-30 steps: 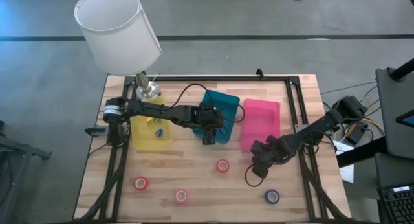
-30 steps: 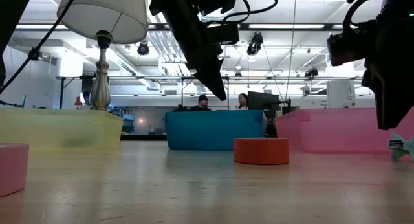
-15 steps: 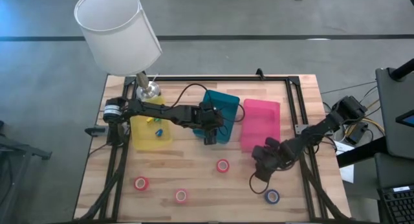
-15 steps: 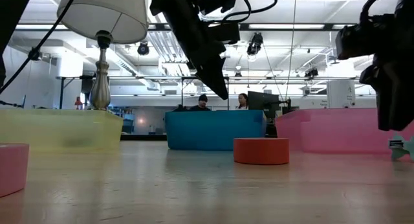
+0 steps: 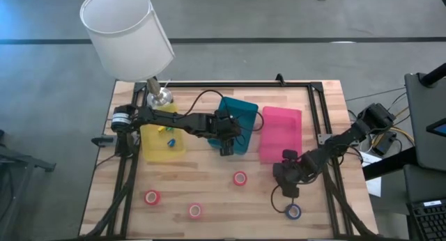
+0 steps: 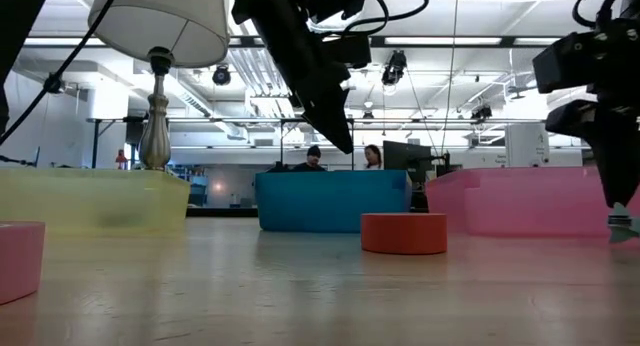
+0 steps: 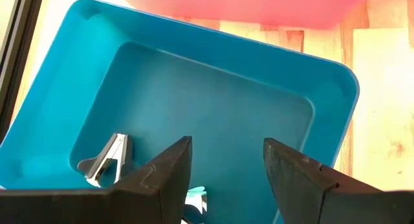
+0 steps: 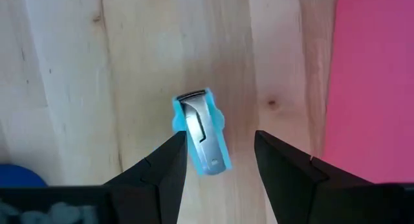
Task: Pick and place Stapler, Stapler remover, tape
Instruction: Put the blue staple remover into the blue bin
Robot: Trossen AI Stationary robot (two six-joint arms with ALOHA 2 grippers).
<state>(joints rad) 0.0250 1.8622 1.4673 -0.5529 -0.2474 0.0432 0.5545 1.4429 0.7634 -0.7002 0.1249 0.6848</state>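
I have the right gripper [image 8: 215,166] hanging over the table [image 5: 209,178] with its fingers apart and nothing between them, and the blue staple remover [image 8: 200,133] lies on the wood just ahead of the fingertips. To take it well I would come straight down, centre the fingers across its narrow sides, and close only once both fingers are level with its body. The pink bin [image 8: 372,88] sits close to one side of this gripper, so I would keep clear of its wall. The blue-purple tape roll [image 5: 293,212] lies near on the other side. The left gripper [image 7: 225,162], fingers apart and empty, hangs over the teal bin [image 7: 323,120], where another staple remover [image 7: 107,160] lies.
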